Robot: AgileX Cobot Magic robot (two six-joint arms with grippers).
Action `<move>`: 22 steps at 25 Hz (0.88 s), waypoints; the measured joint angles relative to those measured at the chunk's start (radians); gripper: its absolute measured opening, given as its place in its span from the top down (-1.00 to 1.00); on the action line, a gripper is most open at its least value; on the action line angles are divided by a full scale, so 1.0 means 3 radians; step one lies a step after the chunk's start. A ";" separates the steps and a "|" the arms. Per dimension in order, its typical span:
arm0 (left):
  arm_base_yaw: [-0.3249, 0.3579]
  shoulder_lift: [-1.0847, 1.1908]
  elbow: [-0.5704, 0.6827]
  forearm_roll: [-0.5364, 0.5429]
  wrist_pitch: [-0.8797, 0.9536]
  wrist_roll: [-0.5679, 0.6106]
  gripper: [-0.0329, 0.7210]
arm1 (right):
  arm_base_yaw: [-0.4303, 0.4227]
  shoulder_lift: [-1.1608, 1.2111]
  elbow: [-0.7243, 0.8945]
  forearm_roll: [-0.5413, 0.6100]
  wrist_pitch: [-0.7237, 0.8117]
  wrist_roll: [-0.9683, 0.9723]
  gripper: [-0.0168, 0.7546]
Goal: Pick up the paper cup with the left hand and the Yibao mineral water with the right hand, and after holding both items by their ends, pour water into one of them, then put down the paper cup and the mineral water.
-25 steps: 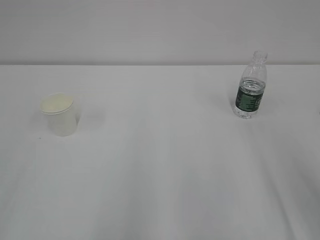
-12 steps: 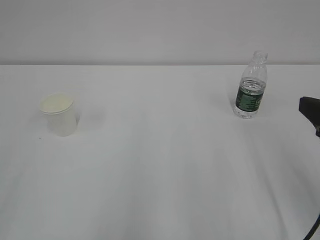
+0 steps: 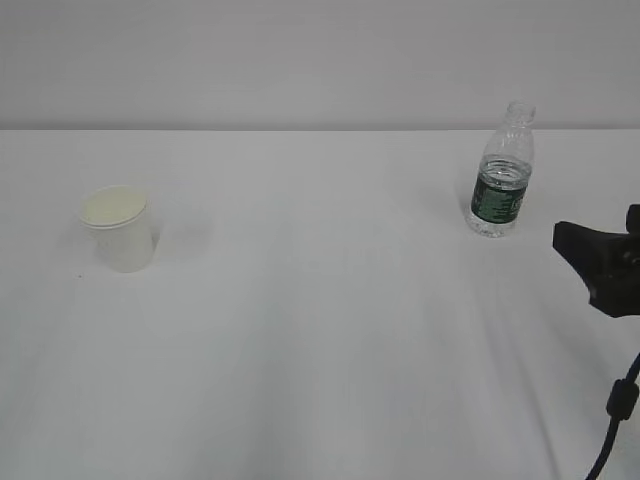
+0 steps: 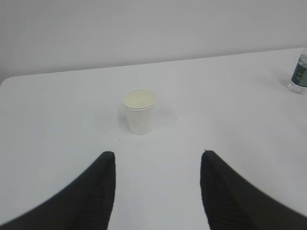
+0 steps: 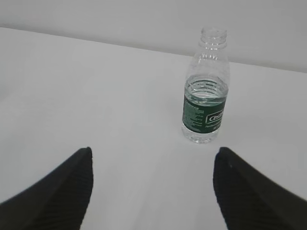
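Note:
The white paper cup [image 3: 119, 229] stands upright on the left of the white table; it also shows in the left wrist view [image 4: 139, 111]. The clear Yibao bottle [image 3: 502, 172] with a dark green label and no cap stands upright at the right; it also shows in the right wrist view [image 5: 205, 108]. My right gripper [image 5: 152, 151] is open and empty, short of the bottle; in the exterior view only part of the right arm shows, at the right edge. My left gripper [image 4: 158, 154] is open and empty, short of the cup, and out of the exterior view.
The white table [image 3: 320, 330] runs back to a pale wall. A black cable [image 3: 612, 420] of the right arm hangs at the lower right edge. The bottle's base [image 4: 299, 76] shows at the right edge of the left wrist view.
My right arm has come into the exterior view from the right edge and moved left toward the bottle. The cup and bottle have not moved.

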 joint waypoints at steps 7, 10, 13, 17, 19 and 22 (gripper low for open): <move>0.0000 0.0000 0.0000 0.0000 0.0000 0.0000 -0.16 | 0.0000 0.0236 0.0000 0.0000 -0.0111 0.0000 -0.57; 0.0000 0.0000 0.0000 0.0000 0.0000 0.0000 -0.16 | 0.0000 0.0300 0.0000 0.0008 -0.0169 0.0000 -0.57; 0.0000 0.0000 0.0000 0.0000 0.0000 0.0000 -0.16 | 0.0000 0.0311 0.0000 0.0013 -0.0192 0.0000 -0.57; 0.0000 0.0000 0.0000 0.0000 0.0000 0.0000 -0.16 | 0.0000 0.0317 0.0000 0.0022 -0.0212 0.0032 -0.57; 0.0000 0.0000 0.0000 0.0000 0.0000 0.0000 -0.16 | 0.0000 0.0325 0.0000 0.0022 -0.0214 0.0050 -0.57; 0.0000 0.0000 0.0000 0.0000 0.0000 0.0000 -0.16 | 0.0000 0.0325 0.0000 0.0028 -0.0214 0.0063 -0.57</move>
